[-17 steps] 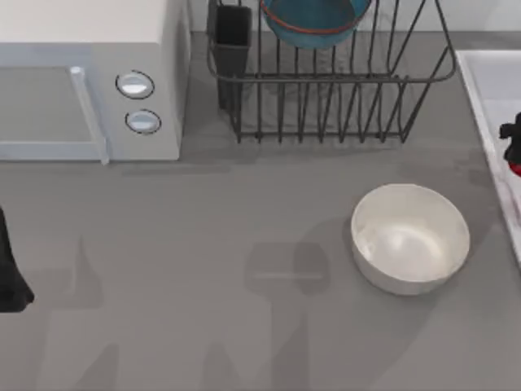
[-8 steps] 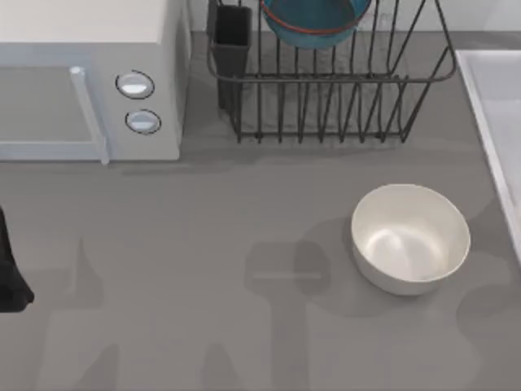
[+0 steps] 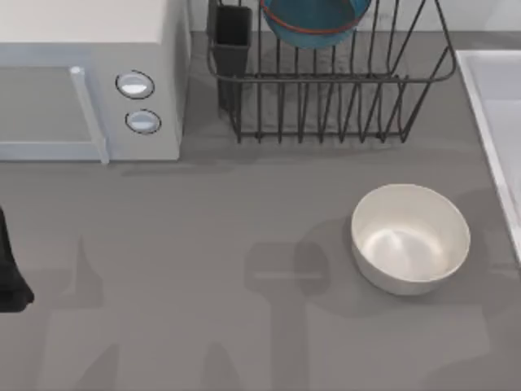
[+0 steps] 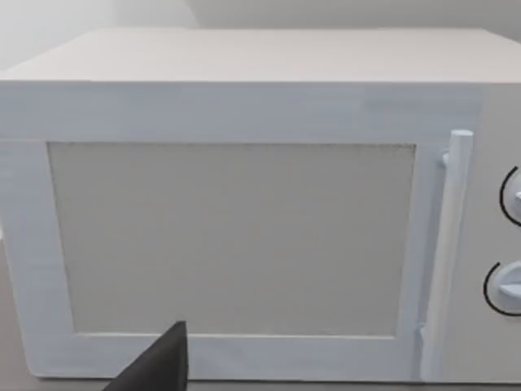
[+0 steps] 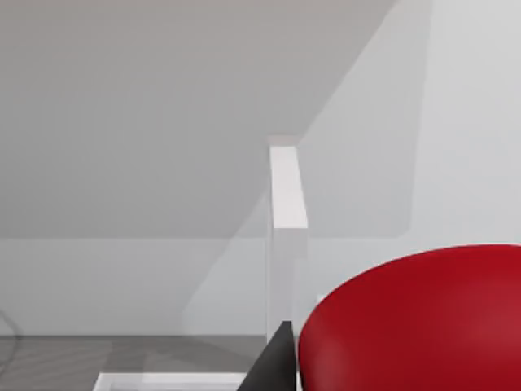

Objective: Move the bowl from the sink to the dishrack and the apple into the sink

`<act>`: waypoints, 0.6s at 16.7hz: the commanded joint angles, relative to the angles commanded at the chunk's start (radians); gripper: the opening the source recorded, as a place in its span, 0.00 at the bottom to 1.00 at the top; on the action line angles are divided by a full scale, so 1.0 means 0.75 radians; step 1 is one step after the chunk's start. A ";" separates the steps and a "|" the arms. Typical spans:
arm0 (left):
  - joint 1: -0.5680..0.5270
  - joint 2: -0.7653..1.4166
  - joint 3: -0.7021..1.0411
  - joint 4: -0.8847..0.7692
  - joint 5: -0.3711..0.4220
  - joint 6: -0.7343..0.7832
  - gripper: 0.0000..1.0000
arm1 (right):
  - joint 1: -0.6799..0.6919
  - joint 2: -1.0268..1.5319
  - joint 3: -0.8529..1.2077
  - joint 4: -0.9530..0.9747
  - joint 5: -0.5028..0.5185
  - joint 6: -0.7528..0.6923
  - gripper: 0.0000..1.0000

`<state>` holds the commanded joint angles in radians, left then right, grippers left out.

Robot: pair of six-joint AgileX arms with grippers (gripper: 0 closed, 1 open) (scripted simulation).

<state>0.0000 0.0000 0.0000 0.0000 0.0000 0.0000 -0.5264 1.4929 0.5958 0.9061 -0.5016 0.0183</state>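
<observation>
Two halves of the task, one of them settled by the look of things.

Left edge of the table, top view: our left arm [image 3: 10, 269], a dark shape parked low at the edge; whether its fingers are open or closed we cannot tell. A dark tip sits at the bottom of its wrist view, facing the microwave door.

Far left: white microwave [image 3: 89, 77], door handle and two dials toward us.

Centre back: dishrack [image 3: 330, 90], dark wire, black utensil cup [image 3: 232, 37] at its left corner. The blue bowl [image 3: 313, 20] with its red-orange band rests inside the rack. We judge that half done.

Right of centre, on the open table: plain off-white bowl [image 3: 411, 238], upright, no part of the job.

Far right: sink [image 3: 488, 90], pale basin with a raised rim.

Right wrist view: apple [image 5: 415, 322], glossy red, close up beside a dark fingertip [image 5: 273, 362], with a pale upright edge behind, which we take for part of the sink. It looks held, but whether the jaws grip it or have let go we cannot tell.

Step in hand, by our judgement: placing the apple in the sink. Next move calls for confirming it is inside the rim, low over the floor, then releasing and lifting clear.
</observation>
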 joint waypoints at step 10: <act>0.000 0.000 0.000 0.000 0.000 0.000 1.00 | -0.054 0.272 -0.008 0.307 0.050 0.014 0.00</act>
<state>0.0000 0.0000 0.0000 0.0000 0.0000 0.0000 -0.5670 1.6972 0.5896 1.1366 -0.4638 0.0286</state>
